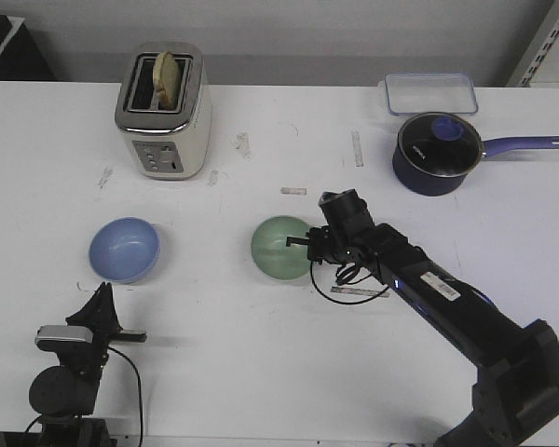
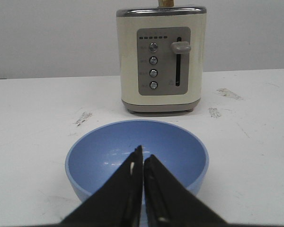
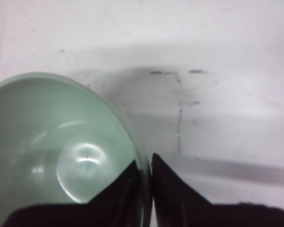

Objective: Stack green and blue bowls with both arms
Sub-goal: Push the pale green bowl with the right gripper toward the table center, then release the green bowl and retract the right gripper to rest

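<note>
The mint green bowl (image 1: 281, 247) sits mid-table. My right gripper (image 1: 309, 245) is shut on its right rim, one finger inside and one outside; the wrist view shows the green bowl (image 3: 61, 151) with the rim pinched between the fingertips (image 3: 144, 165). The periwinkle blue bowl (image 1: 124, 249) sits to the left, upright and empty. My left gripper (image 1: 101, 303) is low near the table's front edge, on the near side of the blue bowl (image 2: 137, 156), shut and empty, its tips (image 2: 143, 158) apart from the bowl.
A cream toaster (image 1: 163, 112) with bread stands at the back left, also in the left wrist view (image 2: 161, 59). A navy saucepan (image 1: 438, 151) with a glass lid and a clear lidded container (image 1: 430, 93) are at the back right.
</note>
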{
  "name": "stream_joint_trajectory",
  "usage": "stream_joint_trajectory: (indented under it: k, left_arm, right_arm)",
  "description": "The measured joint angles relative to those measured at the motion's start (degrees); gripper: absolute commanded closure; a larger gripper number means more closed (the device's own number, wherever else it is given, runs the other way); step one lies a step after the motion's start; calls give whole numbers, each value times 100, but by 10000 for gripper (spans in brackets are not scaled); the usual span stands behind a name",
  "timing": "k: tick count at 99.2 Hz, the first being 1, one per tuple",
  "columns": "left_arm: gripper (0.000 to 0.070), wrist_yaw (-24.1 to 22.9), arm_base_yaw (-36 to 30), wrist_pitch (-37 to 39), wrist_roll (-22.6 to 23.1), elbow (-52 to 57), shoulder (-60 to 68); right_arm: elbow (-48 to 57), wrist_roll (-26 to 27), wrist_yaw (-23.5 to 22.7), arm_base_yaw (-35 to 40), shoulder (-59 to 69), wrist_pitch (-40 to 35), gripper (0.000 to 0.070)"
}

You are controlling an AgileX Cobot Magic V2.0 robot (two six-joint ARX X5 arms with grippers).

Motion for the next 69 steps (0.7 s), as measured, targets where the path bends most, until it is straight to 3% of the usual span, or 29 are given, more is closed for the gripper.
stream_joint_trajectory:
  k: [22,48,60,69]
  left_arm:
    - [699,0,0,0,0,0,0]
    - [699,0,0,-2,0,0,0]
    - [699,0,0,0,0,0,0]
    - [698,2,0,0,0,0,0]
  right_arm:
    - [-2,258,450,114,24,129,688]
    - [0,291,612,26,24,111,684]
    - [0,302,608,35,24,111,618]
    - [0,306,608,37,24,114,612]
